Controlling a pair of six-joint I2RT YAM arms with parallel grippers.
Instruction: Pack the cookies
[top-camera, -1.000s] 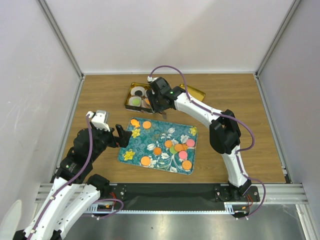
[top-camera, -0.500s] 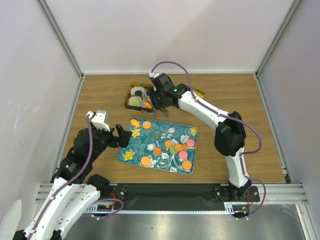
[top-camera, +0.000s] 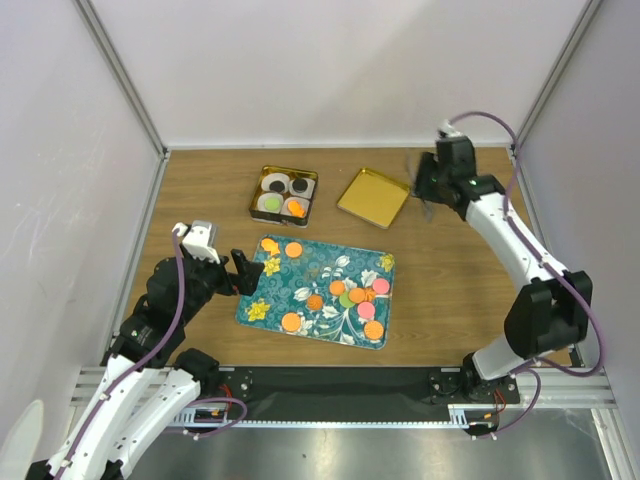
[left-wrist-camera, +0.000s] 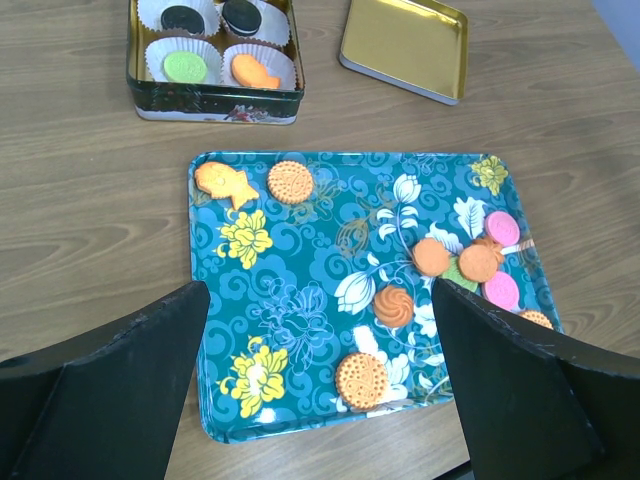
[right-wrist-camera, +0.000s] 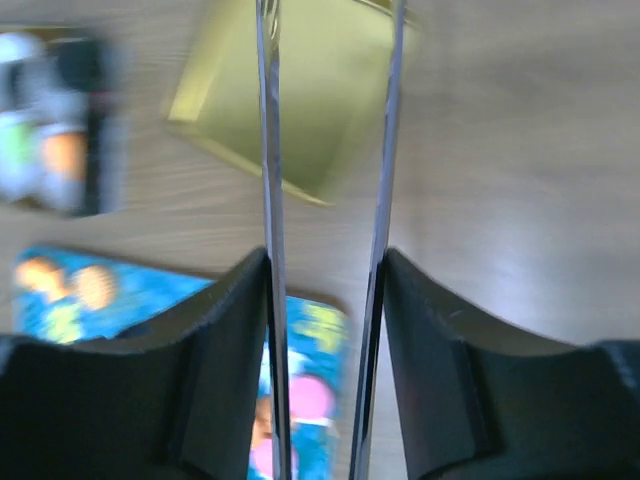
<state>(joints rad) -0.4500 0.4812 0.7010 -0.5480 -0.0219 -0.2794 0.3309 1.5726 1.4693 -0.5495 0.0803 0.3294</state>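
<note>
The tray (top-camera: 302, 276) holds the loose cookies (top-camera: 357, 296), and the tin (left-wrist-camera: 215, 103) sits beyond its far edge. The left gripper (top-camera: 248, 272), jaws wide, hovers at the tray's left edge, nearest the cookies there. The right gripper (right-wrist-camera: 328, 240), parted and holding metal tongs, hangs beyond the far-right corner.

Cookies (left-wrist-camera: 393, 305) are all lying flat, part on tray (left-wrist-camera: 300, 300), part in tin (left-wrist-camera: 215, 100). On tray: orange fish (left-wrist-camera: 225, 182) & ridged orange disc (left-wrist-camera: 290, 181) are sitting side by side at far L corner. Orange swirl is resting near ctr, dotted orange disc (left-wrist-camera: 361, 378) by near edge. R side is holding a cluster: two orange rounds (left-wrist-camera: 431, 257), two pink (left-wrist-camera: 502, 227), one green (left-wrist-camera: 455, 276) half hidden under them. In tin, white cups (left-wrist-camera: 152, 62) are holding two black (left-wrist-camera: 182, 18), one green, one orange fish.
</note>
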